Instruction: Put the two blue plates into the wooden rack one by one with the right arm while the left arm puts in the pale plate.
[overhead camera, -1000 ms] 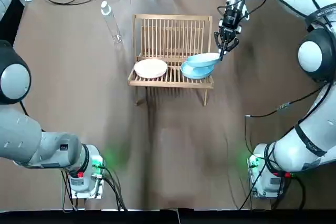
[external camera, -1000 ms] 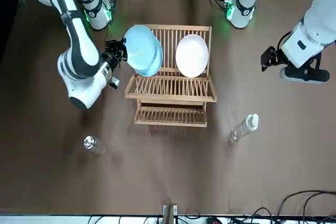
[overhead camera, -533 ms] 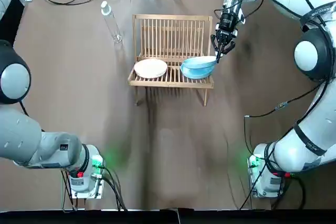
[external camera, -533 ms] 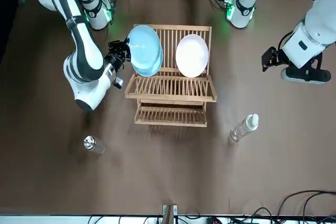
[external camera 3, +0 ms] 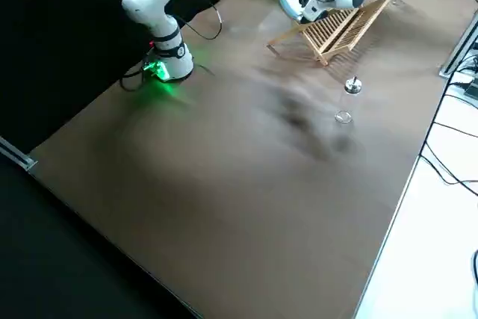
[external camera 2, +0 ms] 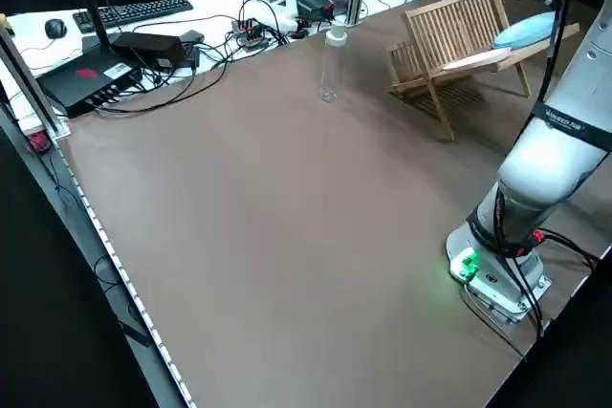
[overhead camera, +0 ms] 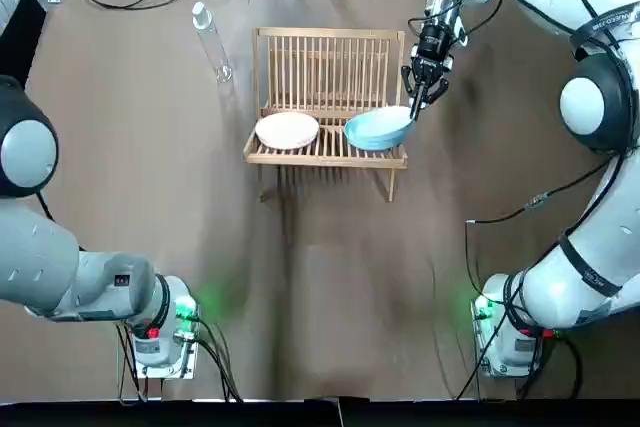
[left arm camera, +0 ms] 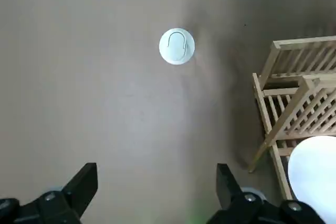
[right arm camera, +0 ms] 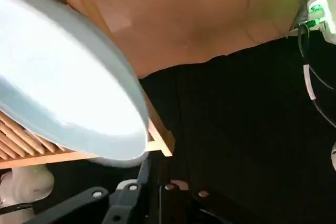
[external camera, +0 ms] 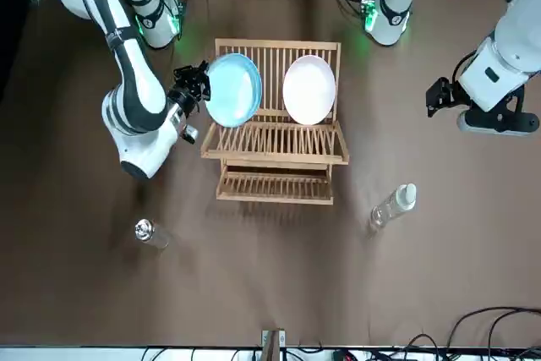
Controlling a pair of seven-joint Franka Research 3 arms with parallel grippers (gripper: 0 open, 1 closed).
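Note:
The wooden rack (overhead camera: 328, 87) stands at the far middle of the table. A pale plate (overhead camera: 287, 130) leans in its left half, also seen in the front view as the pale plate (external camera: 308, 89). Two blue plates (overhead camera: 378, 128) lean together in the right half, overlapping so they read as one blue disc (external camera: 232, 89). My right gripper (overhead camera: 418, 99) sits at the outer blue plate's rim, shut on it; that plate (right arm camera: 68, 82) fills the right wrist view. My left gripper (left arm camera: 155, 192) is open and empty, hovering off to the rack's left side (external camera: 436, 97).
An upright clear plastic bottle (overhead camera: 211, 41) stands left of the rack, its cap (left arm camera: 177, 46) below my left gripper. A small clear object with a metal cap (external camera: 148, 232) stands beyond the rack's right side. Cables and boxes line the far table edge.
The right gripper brought the second blue plate down and back until it leans against the first one in the rack. The left gripper shifted slightly outward.

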